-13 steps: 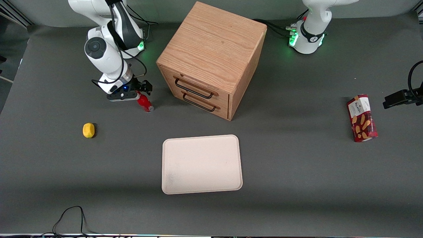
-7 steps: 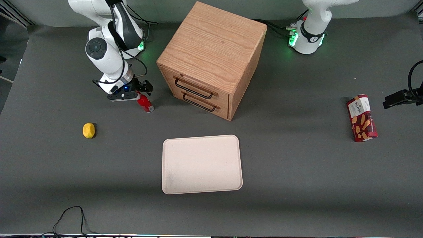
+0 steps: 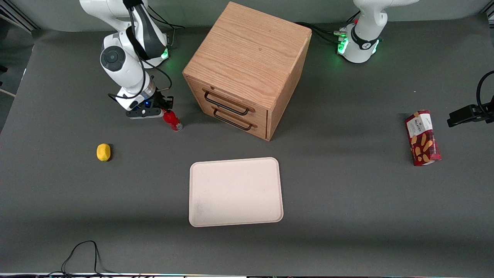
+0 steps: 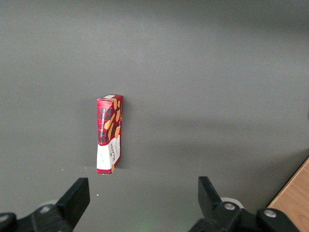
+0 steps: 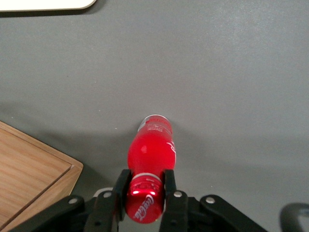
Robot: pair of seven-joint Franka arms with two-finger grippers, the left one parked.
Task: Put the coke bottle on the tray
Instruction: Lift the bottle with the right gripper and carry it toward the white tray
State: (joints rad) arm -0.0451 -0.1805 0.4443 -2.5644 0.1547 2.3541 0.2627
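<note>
Gripper (image 5: 146,193) had its jaws clamped on the coke bottle (image 5: 149,150) at the neck, base tilted outward; tray (image 3: 235,191) lay nearer the front camera.

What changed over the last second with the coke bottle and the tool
The tool closed on the coke bottle at its neck: the bottle's base shifted slightly toward the wooden drawer cabinet. The tray, lemon and snack box stayed put.
</note>
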